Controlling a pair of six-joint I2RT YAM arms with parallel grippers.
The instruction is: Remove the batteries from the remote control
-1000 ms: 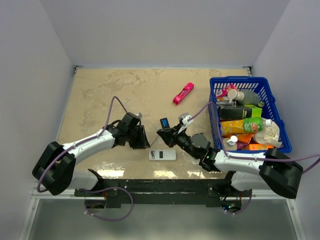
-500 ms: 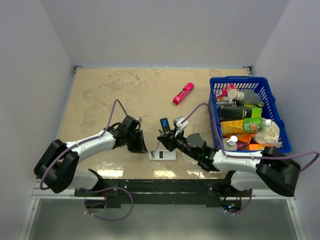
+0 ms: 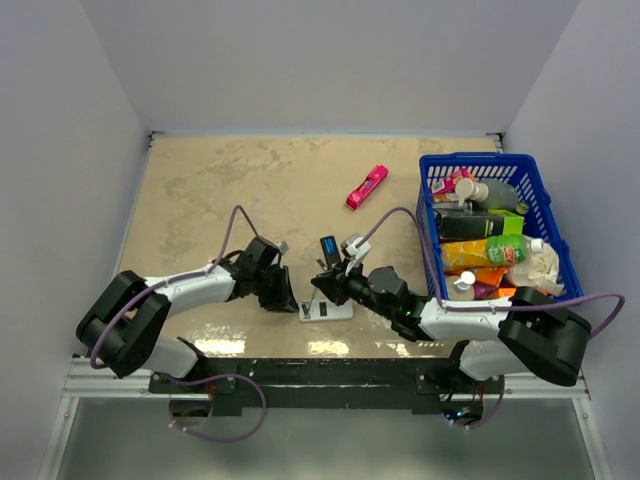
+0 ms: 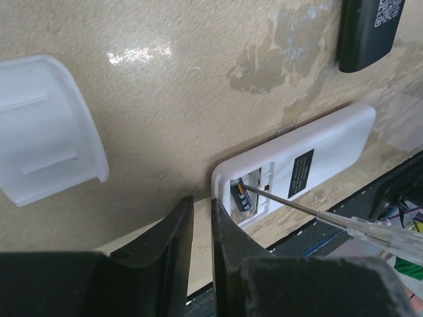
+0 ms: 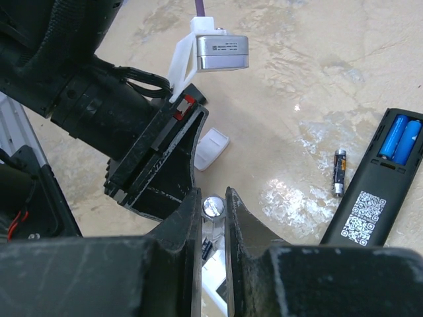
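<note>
Now the left hand [image 3: 290, 300] has closed in beside the white remote [image 3: 330, 311].

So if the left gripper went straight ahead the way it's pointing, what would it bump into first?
The left gripper would probably meet the open-bay end of the white rectangular plastic remote control first; depth is hard to judge.

The near remote [image 3: 326, 310] is lying on the tabletop [image 3: 230, 190] between the left hand [image 4: 202, 206] and the right hand [image 5: 212, 198], with a battery [image 4: 239, 199] sitting in its compartment at the screwdriver [image 4: 310, 212] tip. The far remote [image 3: 329, 247] is lying just behind it, a loose battery [image 5: 339, 172] beside it. The basket [image 3: 475, 158] is standing far right.
</note>
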